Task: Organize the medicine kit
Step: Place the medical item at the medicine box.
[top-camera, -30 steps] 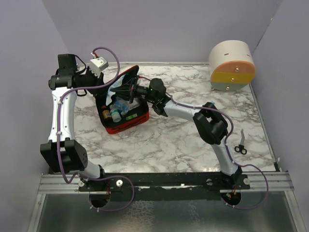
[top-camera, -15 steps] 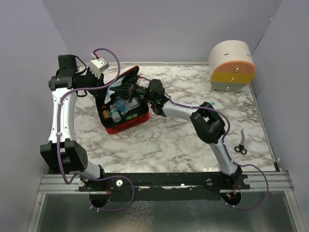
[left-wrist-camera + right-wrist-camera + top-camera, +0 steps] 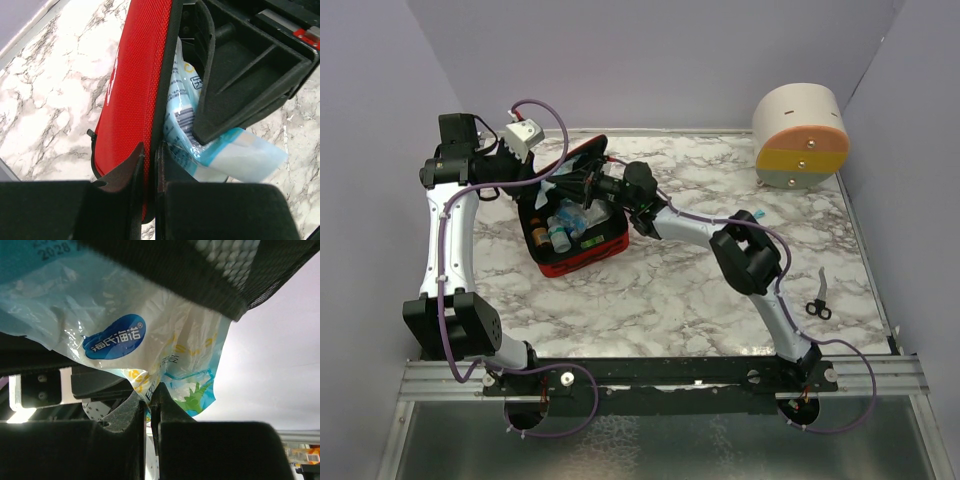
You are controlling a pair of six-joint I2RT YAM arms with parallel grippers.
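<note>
Marbled white tabletop [image 3: 670, 290] is occupied toward its far left by the medicine kit [image 3: 585, 262], a rounded red woven-fabric case lined in black. It is laid open, its lid raised steeply. The lid's rim is clamped between the closed fingers of the left gripper [image 3: 150, 150]. A pale blue plastic packet [image 3: 115, 335], lying against the lid's black mesh, is pinched at its lower edge by the right gripper [image 3: 148, 396]. Small bottles [image 3: 560, 235] are seen in the base.
</note>
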